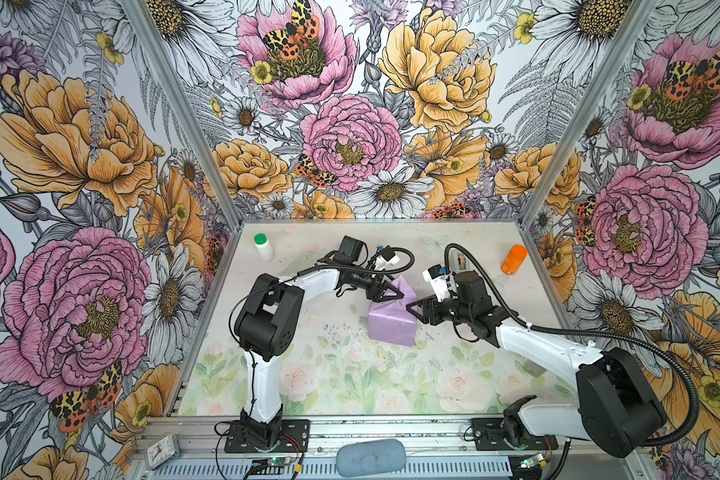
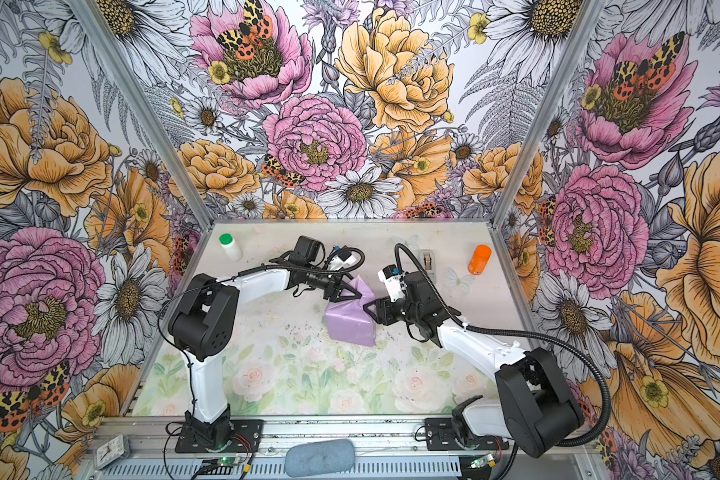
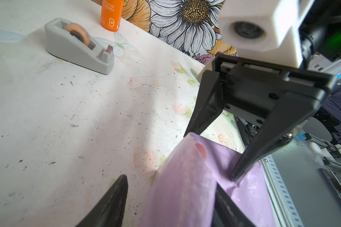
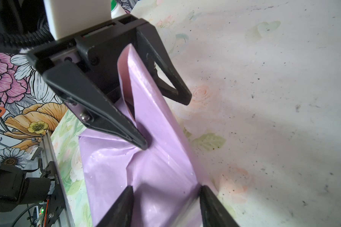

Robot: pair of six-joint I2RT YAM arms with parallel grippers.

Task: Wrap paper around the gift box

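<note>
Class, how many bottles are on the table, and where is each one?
2. A white bottle with a green cap sits near the far left corner; an orange bottle sits near the far right edge. More may be hidden.

Paper (image 1: 391,326) on table (image 1: 350,374) centre; tape dispenser (image 2: 427,262) behind, right; bottle (image 1: 263,246) far-left.

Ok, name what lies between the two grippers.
Only the creased pale-lilac wrapping paper, folded into a parcel; left gripper and right gripper touch it. Both top views show this.
</note>
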